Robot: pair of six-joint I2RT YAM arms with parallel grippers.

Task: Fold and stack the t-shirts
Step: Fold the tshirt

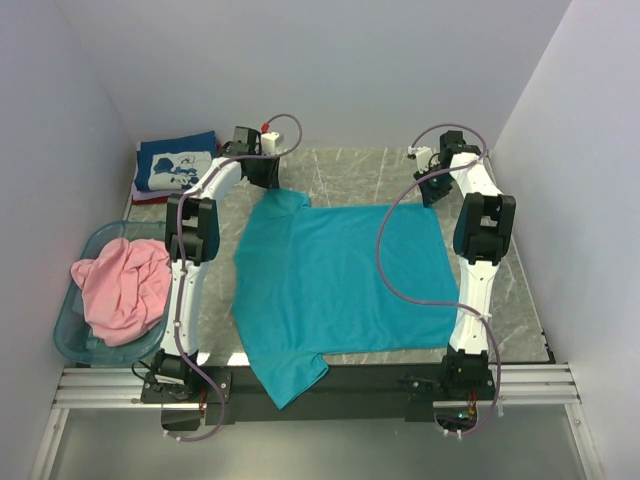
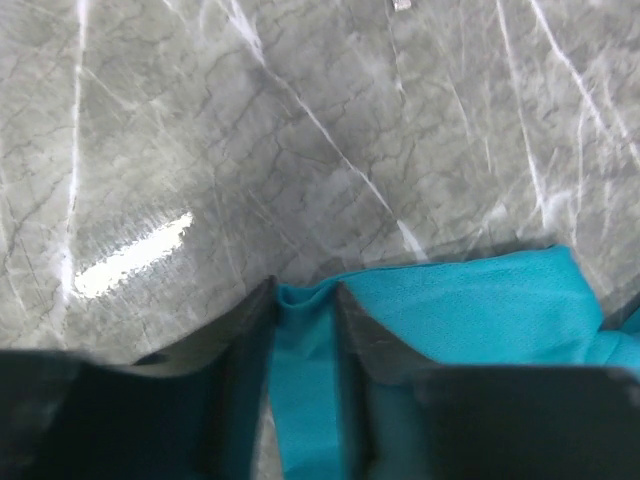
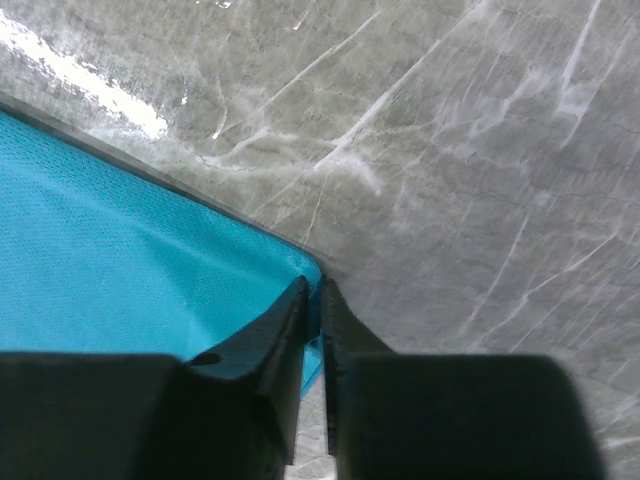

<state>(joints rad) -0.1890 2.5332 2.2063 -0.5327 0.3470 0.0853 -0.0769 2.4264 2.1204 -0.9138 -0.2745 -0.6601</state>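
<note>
Mostly flat on the bench (image 1: 350, 175) lies the teal t-shirt (image 1: 340, 280); left hand (image 2: 303, 300) is closing on what seems a sleeve, right hand (image 3: 311, 290) clamps its hem corner.

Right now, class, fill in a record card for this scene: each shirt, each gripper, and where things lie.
teal t-shirt: spread flat on the table
left gripper: closing on the teal t-shirt at its far sleeve
right gripper: shut on its far hem corner
pink t-shirt: crumpled in the basket
navy t-shirt: folded, far left corner of the table
</note>
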